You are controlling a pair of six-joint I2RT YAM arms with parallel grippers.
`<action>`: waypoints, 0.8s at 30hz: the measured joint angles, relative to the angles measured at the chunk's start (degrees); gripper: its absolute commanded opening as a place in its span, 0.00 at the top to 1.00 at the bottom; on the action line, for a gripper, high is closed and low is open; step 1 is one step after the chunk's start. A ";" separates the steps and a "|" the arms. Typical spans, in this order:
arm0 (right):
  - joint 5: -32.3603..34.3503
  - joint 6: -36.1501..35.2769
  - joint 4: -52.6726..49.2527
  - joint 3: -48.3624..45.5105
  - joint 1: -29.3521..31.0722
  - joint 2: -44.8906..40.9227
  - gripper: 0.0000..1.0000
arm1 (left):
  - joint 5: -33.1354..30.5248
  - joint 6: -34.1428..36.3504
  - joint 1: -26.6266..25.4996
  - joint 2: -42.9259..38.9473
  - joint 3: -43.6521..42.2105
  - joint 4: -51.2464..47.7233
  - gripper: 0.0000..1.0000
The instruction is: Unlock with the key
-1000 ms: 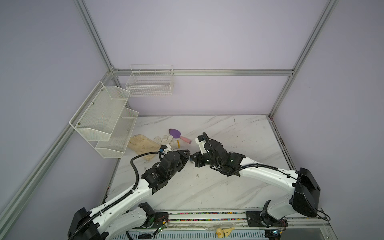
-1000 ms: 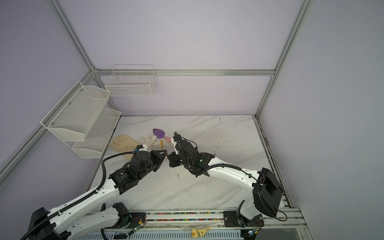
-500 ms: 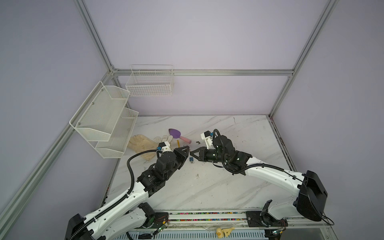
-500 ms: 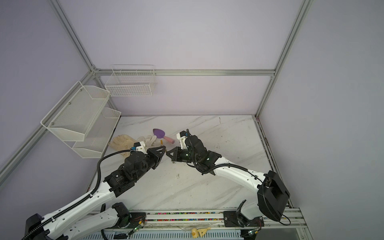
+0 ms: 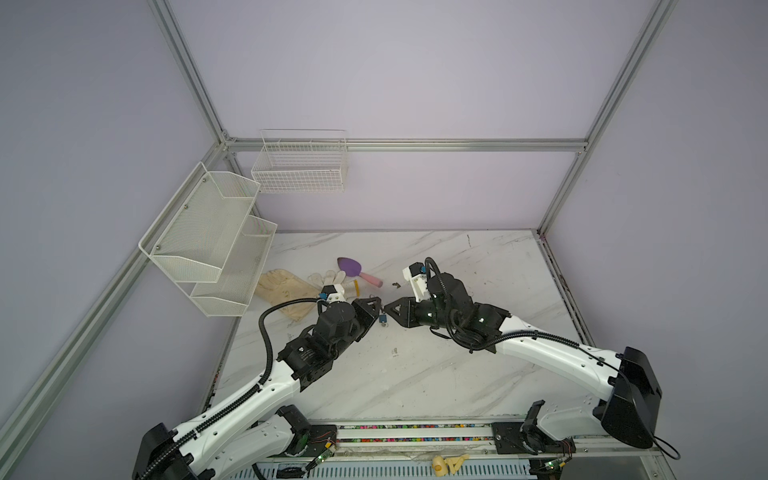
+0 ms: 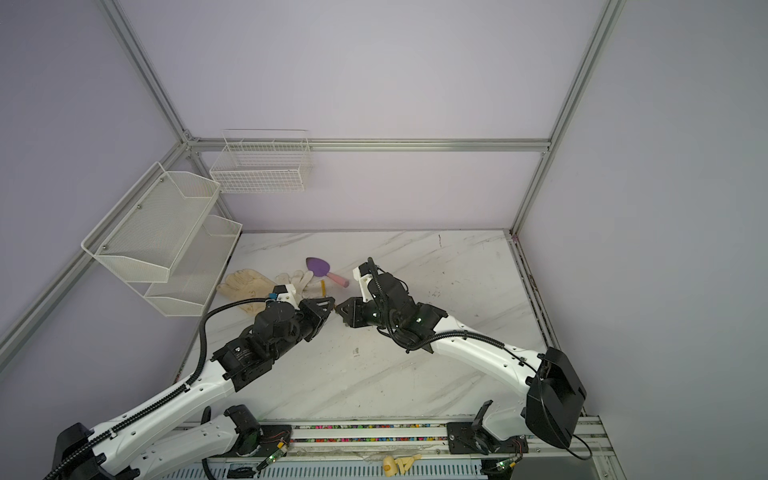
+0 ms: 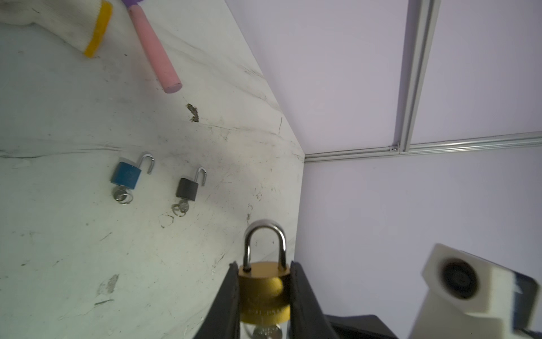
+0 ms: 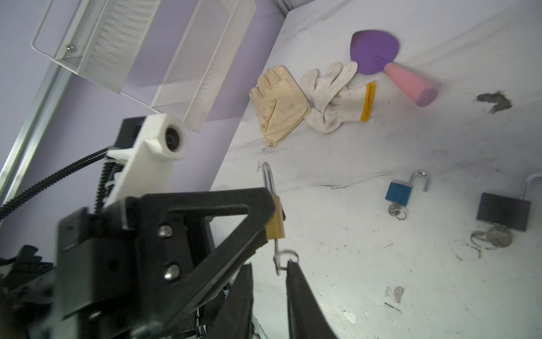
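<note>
You are working over the white marble table (image 5: 415, 374). Your left claw (image 7: 264, 264) is squeezing the gold padlock (image 7: 264, 289) by its sides and holding it up in the air, near the middle of the table. In both top views your right claw (image 8: 268, 265) is sitting at 3 o'clock from it, tips close together. Its fingers are standing apart, gripping nothing. The little key (image 8: 277, 258) is hanging from the padlock's bottom, just by those fingers.
</note>
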 measured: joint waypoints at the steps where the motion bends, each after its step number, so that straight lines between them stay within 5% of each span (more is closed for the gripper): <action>1: 1.03 -1.01 -1.22 0.92 0.00 -0.68 0.63 | -0.44 0.74 0.26 0.07 0.00 -1.20 1.00; 11: 7.69 -11.96 -12.90 8.79 -0.07 -2.43 0.39 | 1.16 22.05 0.59 -0.13 -0.02 -2.47 1.00; 24: 10.25 -17.92 -28.48 21.66 -0.07 7.69 0.35 | 7.56 58.71 -0.55 -1.25 -11.28 23.82 1.00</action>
